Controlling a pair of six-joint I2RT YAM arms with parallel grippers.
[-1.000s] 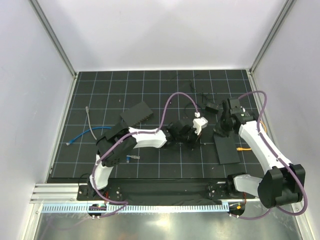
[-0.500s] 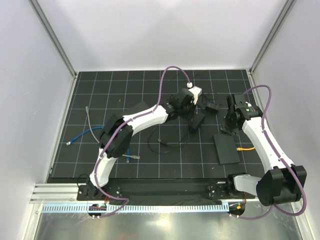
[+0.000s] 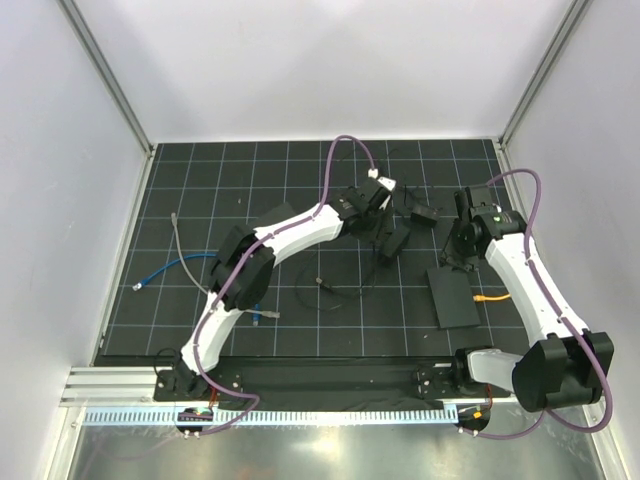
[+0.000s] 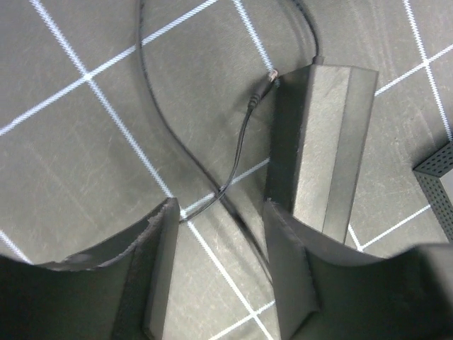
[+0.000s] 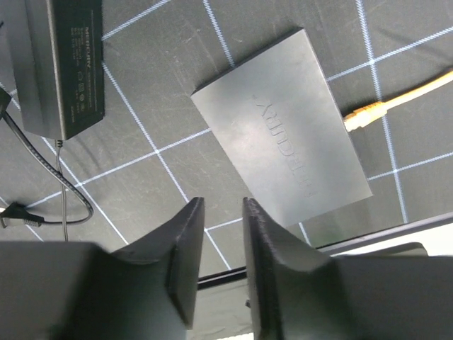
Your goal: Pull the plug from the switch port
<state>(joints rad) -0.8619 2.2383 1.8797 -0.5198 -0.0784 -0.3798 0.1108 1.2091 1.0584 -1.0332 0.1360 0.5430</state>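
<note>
The switch [image 3: 452, 295] is a flat black box lying on the gridded mat at the right, and it is also seen in the right wrist view [image 5: 283, 152]. An orange plug [image 3: 487, 297] on its cable meets the switch's right side [image 5: 364, 113]; I cannot tell whether it sits in the port. My right gripper [image 3: 458, 252] hovers just behind the switch, its jaws [image 5: 223, 205] a narrow gap apart with nothing between them. My left gripper [image 3: 385, 205] is near the middle, open [image 4: 221, 209] and empty above the mat.
A black power adapter [image 4: 325, 142] with a thin black cable [image 4: 244, 134] lies just under the left fingers; it also shows from above [image 3: 395, 240] and from the right wrist [image 5: 64, 64]. Another black box [image 3: 275, 228], a blue cable [image 3: 170, 268] and a grey cable [image 3: 178, 235] lie at the left.
The left arm swung a little back, staying near the mat's middle, then opened its jaws wide. The right gripper's jaws parted slightly and it shifted a little to the right.
</note>
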